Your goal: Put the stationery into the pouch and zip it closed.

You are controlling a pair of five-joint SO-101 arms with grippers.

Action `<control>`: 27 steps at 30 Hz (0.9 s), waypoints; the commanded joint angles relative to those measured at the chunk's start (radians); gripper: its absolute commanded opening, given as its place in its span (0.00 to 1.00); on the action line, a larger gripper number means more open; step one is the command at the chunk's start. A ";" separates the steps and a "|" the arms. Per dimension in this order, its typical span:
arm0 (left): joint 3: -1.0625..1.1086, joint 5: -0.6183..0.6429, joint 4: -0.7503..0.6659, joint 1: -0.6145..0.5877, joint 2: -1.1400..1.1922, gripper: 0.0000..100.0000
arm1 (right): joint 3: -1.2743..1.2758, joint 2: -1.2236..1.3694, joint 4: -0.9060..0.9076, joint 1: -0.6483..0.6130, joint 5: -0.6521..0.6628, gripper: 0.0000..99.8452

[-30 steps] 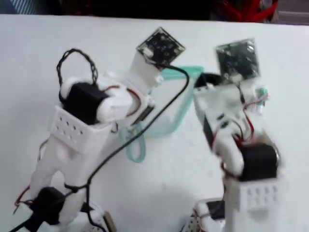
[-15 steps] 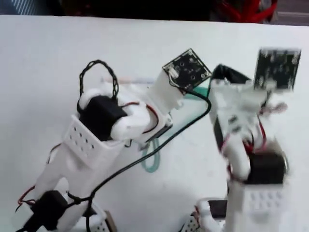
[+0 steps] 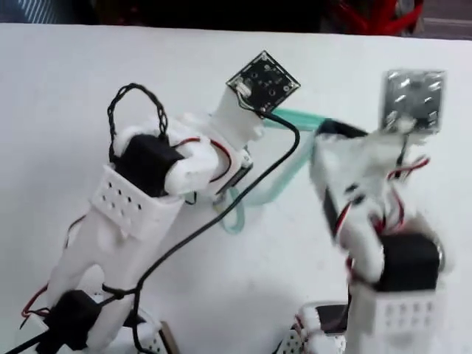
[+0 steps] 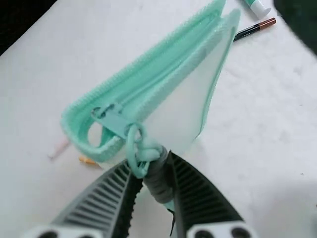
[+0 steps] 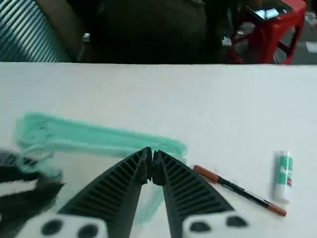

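A mint-green translucent pouch (image 4: 168,94) lies on the white table, lifted at its zipper end. My left gripper (image 4: 148,166) is shut on the pouch's green loop (image 4: 138,148), right below the zipper pull (image 4: 111,118). In the high view the pouch (image 3: 284,158) lies between the two arms. My right gripper (image 5: 151,157) is shut, its tips over the pouch's (image 5: 99,136) long edge; I see nothing held between them. A brown-tipped pencil (image 5: 237,191) and a glue stick (image 5: 283,176) lie on the table beside the pouch.
A pink item (image 4: 59,148) and a small orange one (image 4: 88,160) lie on the table just past the pouch's zipper end. A red stool (image 5: 267,25) and dark clutter stand beyond the table's far edge (image 3: 147,26).
The left arm swung right with the pouch, then back left and away a little. The right arm shifted right and its wrist lifted.
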 commanded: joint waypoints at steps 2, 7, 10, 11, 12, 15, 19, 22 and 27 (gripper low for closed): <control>0.086 0.011 -0.081 0.019 0.002 0.06 | 0.008 -0.064 0.035 -0.137 0.098 0.02; 0.094 0.012 -0.137 0.024 -0.002 0.06 | 0.172 -0.166 0.001 -0.136 0.089 0.02; 0.074 0.012 -0.140 0.022 -0.041 0.06 | 0.324 -0.329 -0.053 -0.136 0.097 0.02; 0.074 0.012 -0.143 0.022 -0.064 0.06 | 0.391 -0.398 -0.085 -0.136 0.097 0.02; 0.077 0.012 -0.155 0.022 -0.091 0.06 | 0.466 -0.473 -0.124 -0.136 0.098 0.02; 0.083 0.020 -0.195 0.024 -0.166 0.06 | 0.713 -0.680 -0.259 -0.143 0.101 0.02; 0.083 0.130 -0.209 0.024 -0.223 0.06 | 1.003 -0.855 -0.421 -0.147 0.129 0.02; 0.097 0.189 -0.207 0.024 -0.225 0.06 | 1.097 -0.901 -0.492 -0.197 0.129 0.04; 0.195 0.278 -0.247 0.064 -0.229 0.06 | 1.103 -0.914 -0.516 -0.305 0.124 0.24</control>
